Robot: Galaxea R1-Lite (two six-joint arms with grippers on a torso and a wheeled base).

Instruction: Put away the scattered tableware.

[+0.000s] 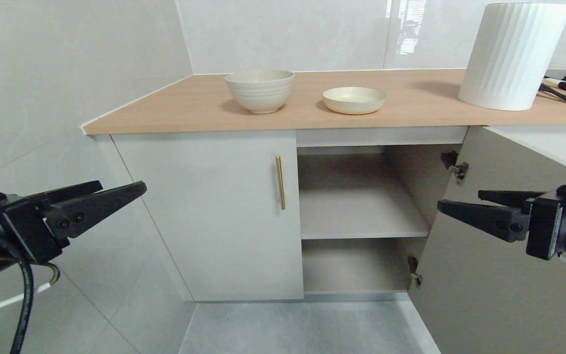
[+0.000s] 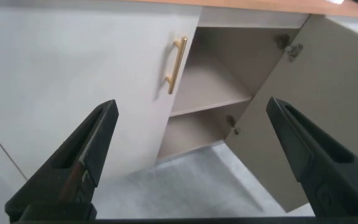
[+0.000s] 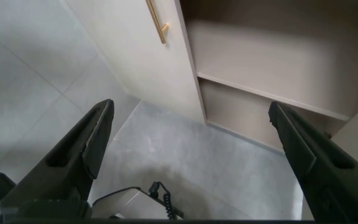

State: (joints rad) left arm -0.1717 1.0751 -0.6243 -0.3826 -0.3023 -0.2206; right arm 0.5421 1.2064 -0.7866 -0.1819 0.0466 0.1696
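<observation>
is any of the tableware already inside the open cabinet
No, the deep bowl and the shallow dish both sit on the countertop, above the cabinet's shelf.

On tabletop [image 1: 189,105]: 1 deep bowl [image 1: 259,90], 1 shallow dish [image 1: 353,100], 1 ribbed white canister [image 1: 514,54]. 1 cabinet [image 1: 376,136] w/ 2 doors (shut door [image 1: 204,211], open door [image 1: 489,275]), 1 gold handle [image 1: 280,182], 2 shelves (upper shelf [image 1: 356,209], lower shelf [image 1: 352,268]). 2 pincers: left pincer [image 1: 122,187], right pincer [image 1: 460,199].

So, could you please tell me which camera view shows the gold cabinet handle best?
The head view: the gold handle stands whole and face-on on the closed cabinet door. The left wrist view shows the gold handle whole but slanted; the right wrist view cuts off one end.
</observation>
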